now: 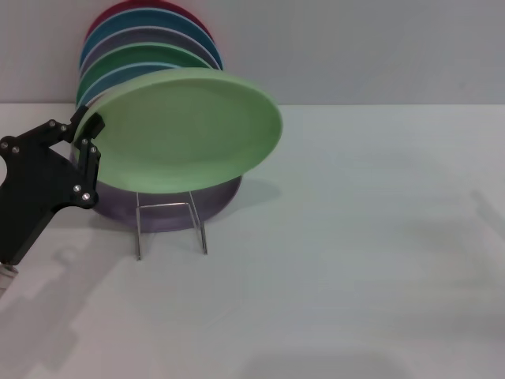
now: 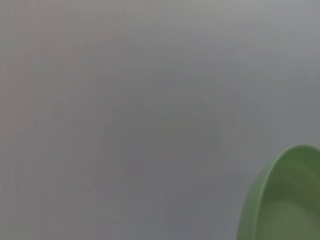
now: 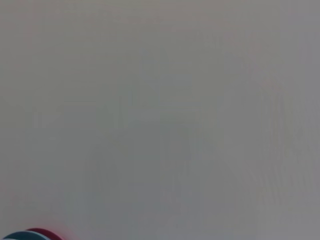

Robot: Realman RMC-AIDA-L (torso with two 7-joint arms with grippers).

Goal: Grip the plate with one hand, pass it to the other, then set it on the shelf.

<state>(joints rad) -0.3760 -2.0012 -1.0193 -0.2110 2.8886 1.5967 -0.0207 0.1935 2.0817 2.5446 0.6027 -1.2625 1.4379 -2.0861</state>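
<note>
The light mint-green plate (image 1: 189, 130) is tilted above the front of the wire rack (image 1: 170, 225), its face turned up and toward me. My left gripper (image 1: 87, 142) is shut on the plate's left rim and holds it. Part of the plate's rim also shows in the left wrist view (image 2: 280, 200). The rack's squared front loop stands below the plate on the table. My right gripper is out of view in every frame.
Several plates stand upright in the rack behind the held one: a lavender plate (image 1: 173, 201) directly behind it, then darker green (image 1: 134, 59), blue and red (image 1: 146, 12) ones. The white table (image 1: 355, 260) stretches to the right and front.
</note>
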